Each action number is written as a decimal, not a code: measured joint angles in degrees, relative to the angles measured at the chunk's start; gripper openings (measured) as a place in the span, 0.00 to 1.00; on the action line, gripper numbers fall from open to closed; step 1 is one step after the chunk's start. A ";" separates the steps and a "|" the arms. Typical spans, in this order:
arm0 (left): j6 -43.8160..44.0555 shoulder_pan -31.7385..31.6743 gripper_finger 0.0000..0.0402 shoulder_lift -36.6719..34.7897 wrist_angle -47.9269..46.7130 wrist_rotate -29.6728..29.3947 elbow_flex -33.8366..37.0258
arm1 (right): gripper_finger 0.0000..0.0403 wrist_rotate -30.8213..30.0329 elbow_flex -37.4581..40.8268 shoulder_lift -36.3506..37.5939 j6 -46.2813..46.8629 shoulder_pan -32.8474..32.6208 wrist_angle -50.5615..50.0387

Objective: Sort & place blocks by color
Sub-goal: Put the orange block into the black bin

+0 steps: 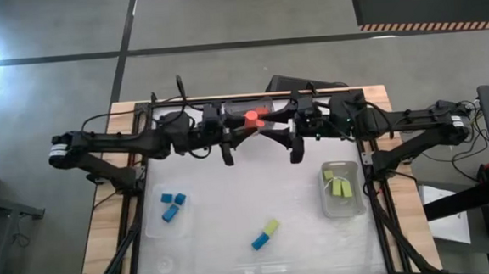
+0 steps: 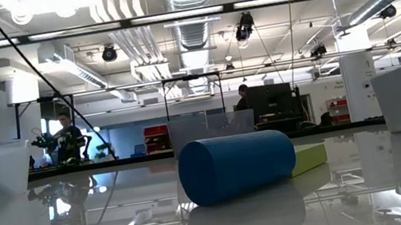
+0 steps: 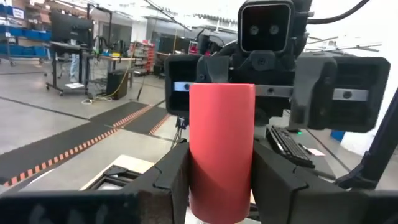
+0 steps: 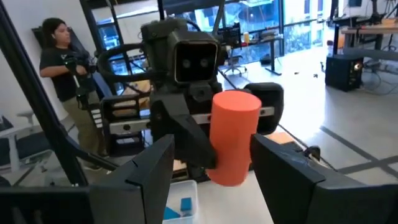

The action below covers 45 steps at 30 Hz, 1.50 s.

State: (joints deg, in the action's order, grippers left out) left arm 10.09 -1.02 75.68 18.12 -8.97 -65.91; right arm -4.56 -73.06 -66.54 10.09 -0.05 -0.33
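Above the table's far edge (image 1: 250, 95), left gripper (image 1: 245, 120) clamping orange-red block (image 1: 254, 116), right gripper (image 1: 274, 121) spread open around it

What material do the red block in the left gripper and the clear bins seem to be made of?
The red block, held in the left gripper, looks like solid painted wood or matte plastic: even colour, soft shading, no glare; which one, I cannot tell. The clear bins look like transparent plastic: the table and the yellow-green blocks show through their walls. The right gripper faces it, open.
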 joint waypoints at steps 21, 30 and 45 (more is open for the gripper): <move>0.51 0.00 0.29 2.90 5.34 1.79 0.04 | 0.50 1.44 -0.50 -4.82 1.27 3.48 7.25; 1.24 -0.10 0.29 2.99 5.22 1.79 0.04 | 0.30 2.01 -0.50 -5.17 0.57 3.48 8.39; 4.18 -0.09 0.60 2.32 2.79 1.84 0.02 | 0.30 3.32 -0.50 -5.01 0.76 4.25 7.45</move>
State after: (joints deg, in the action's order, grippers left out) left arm 14.27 -1.10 78.00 20.90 -7.14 -65.89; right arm -1.23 -73.56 -71.55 10.86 4.19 7.12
